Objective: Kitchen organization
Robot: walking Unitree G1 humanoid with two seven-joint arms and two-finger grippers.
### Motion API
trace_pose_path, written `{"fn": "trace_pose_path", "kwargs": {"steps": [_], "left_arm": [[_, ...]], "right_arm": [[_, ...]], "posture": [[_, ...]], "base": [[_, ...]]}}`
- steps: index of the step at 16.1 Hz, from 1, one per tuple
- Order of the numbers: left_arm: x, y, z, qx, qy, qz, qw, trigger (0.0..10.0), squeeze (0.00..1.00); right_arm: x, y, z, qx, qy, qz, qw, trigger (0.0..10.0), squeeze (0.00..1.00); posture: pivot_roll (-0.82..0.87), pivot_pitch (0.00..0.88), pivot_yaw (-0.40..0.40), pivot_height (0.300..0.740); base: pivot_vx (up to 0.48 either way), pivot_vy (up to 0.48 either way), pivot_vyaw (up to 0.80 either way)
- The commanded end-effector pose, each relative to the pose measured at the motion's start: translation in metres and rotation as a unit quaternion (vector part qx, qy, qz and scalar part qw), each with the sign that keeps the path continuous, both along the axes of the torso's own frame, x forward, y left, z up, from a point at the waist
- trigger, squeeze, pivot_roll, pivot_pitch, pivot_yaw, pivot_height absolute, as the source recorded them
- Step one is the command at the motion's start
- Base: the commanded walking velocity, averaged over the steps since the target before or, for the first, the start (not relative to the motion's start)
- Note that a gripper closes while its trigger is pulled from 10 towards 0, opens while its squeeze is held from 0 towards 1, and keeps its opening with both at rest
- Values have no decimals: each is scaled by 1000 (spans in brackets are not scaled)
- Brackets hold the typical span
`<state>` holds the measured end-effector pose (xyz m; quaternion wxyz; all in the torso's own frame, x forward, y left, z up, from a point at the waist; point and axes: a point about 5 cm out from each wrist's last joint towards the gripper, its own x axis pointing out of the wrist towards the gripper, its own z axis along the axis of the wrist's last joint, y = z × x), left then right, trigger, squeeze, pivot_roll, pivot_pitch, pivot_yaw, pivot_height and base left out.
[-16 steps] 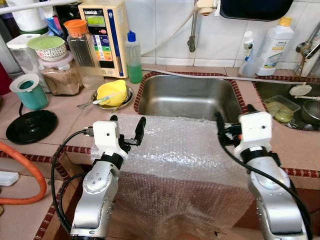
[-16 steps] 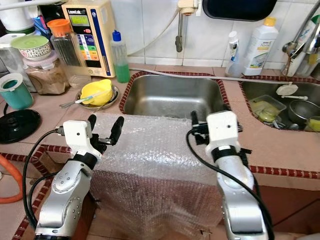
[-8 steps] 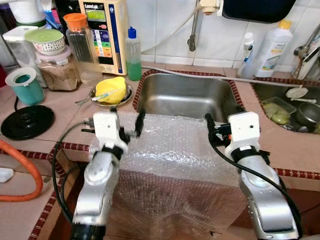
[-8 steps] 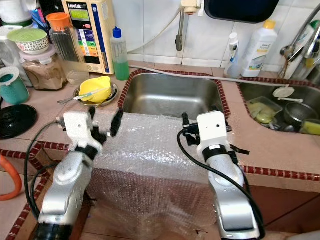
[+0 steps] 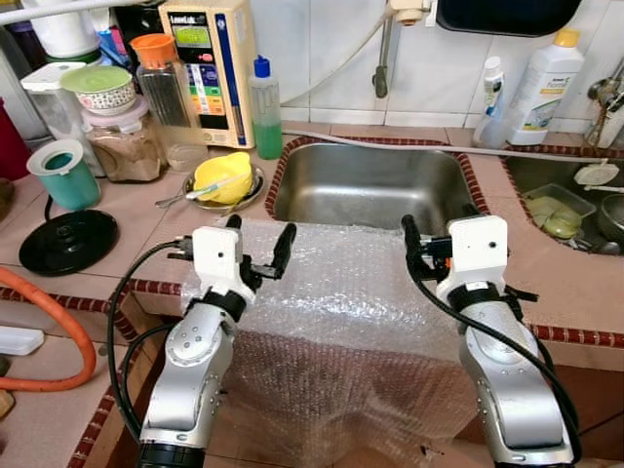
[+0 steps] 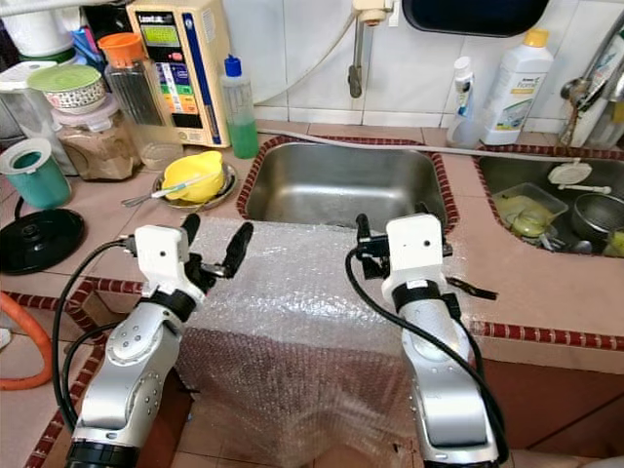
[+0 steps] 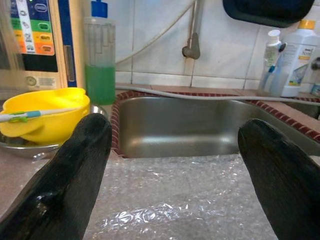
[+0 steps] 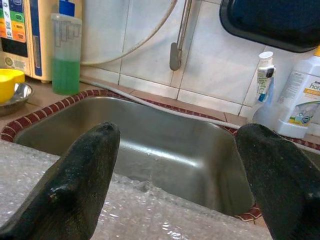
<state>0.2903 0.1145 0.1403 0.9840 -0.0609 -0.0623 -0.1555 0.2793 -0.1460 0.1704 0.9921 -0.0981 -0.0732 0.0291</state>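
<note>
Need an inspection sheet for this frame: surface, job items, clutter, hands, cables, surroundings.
Surface: tiled counter with steel sink.
Job items: bubble wrap draped over the counter's front edge.
Clutter: yellow bowl, green soap bottle, teal cup, jar, black lid.
Hands: left hand and right hand open above the wrap.
Cables: black wrist cables; orange hose.
Surroundings: tiled wall, second basin with dishes.
</note>
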Motion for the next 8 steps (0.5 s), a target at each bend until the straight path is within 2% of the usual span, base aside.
{"fn": "trace_pose_path", "kwargs": {"steps": [1,8], "left_arm": [[0,0,7,3,-12,-8,1000,10000,0],[-2,1,9,8,-15,-16,1000,10000,0]], "right_arm": [[0,0,3,-1,-8,-4,1000,10000,0],[1,0,3,4,-13,-9,1000,10000,0]], "posture": [[-53,0,69,740],[-42,0,79,740]], "base": [[375,0,0],[402,0,0]]}}
